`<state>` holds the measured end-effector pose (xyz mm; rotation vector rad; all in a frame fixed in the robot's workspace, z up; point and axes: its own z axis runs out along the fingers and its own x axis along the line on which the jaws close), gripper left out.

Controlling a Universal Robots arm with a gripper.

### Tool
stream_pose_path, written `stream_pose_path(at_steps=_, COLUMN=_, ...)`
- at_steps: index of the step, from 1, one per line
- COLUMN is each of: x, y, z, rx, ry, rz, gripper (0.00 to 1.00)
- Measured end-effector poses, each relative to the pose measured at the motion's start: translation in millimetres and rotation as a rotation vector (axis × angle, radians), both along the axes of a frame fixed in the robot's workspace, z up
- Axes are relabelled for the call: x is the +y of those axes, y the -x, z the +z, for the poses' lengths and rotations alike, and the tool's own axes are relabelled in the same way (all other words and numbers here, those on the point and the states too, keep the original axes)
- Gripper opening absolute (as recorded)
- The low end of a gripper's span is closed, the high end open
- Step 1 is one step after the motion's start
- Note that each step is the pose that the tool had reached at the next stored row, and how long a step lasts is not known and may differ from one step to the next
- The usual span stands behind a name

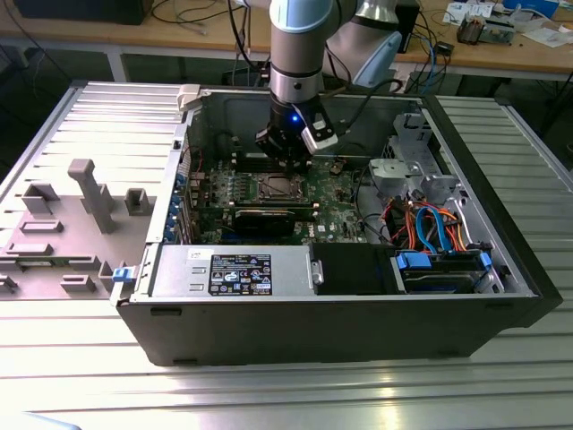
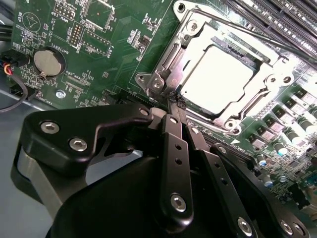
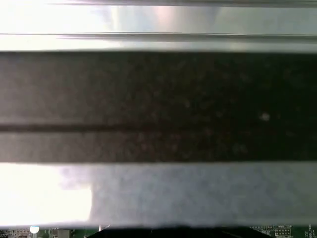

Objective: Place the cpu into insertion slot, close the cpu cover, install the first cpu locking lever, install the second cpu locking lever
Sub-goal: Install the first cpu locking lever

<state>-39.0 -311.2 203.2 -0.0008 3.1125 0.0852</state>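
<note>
In the second wrist view the hand [image 2: 174, 105] sat nearest the camera: black linkage plates with silver screws, the 2 fingers [image 2: 174, 148] brought together to a narrow point. The tips met at a thin dark rod at the corner of the socket frame, apparently a locking lever [image 2: 171, 99]; the fingers looked clenched on it, though the contact itself was small and partly hidden.

Just beyond the tips lay the insertion slot [image 2: 163, 64], its silver metal rim set into the green motherboard [image 2: 119, 49]. The cpu [image 2: 218, 79] lay flat inside it, a square chip with a bright silver-grey top, strongly lit and nearly white. The cpu cover [image 2: 257, 94], a thin silver frame plate with a square window, lay down around the chip, its window framing the metal top. A round coin battery [image 2: 48, 62] sat on the board well apart from the socket. Long narrow black slots [image 2: 277, 20] ran past the far side of the socket.

In the exterior view the computer case [image 1: 340, 305] lay open on the ribbed metal tabletop [image 1: 286, 394]. A silver-grey box with a black label [image 1: 240, 273] lay along the near wall. The arm [image 1: 300, 45] came down from above, with the hand [image 1: 285, 159] low over the socket [image 1: 279, 188] near the middle of the board.
</note>
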Motion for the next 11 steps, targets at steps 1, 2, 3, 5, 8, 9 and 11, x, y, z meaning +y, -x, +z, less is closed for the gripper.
stream_pose_path(at_steps=1, x=0.0, y=0.0, z=-0.6, rx=-0.0002, ry=0.0019, rz=0.000, gripper=0.11)
stream_pose_path(at_steps=2, x=0.1, y=0.0, z=-1.1, rx=0.0000, ry=0.0040, rz=0.000, gripper=0.11)
stream_pose_path(at_steps=3, x=0.1, y=0.0, z=-1.5, rx=0.0000, ry=0.0051, rz=0.000, gripper=0.11)
stream_pose_path(at_steps=5, x=0.3, y=-0.1, z=-2.2, rx=0.0001, ry=0.0059, rz=0.000, gripper=0.11)
stream_pose_path(at_steps=8, x=0.5, y=-0.3, z=-2.4, rx=-0.0002, ry=0.0024, rz=0.000, gripper=0.11)
stream_pose_path(at_steps=9, x=0.5, y=-0.3, z=-2.4, rx=-0.0002, ry=-0.0024, rz=0.000, gripper=0.11)
stream_pose_path(at_steps=11, x=0.7, y=-0.3, z=-2.6, rx=-0.0004, ry=-0.0119, rz=0.000, gripper=0.11)
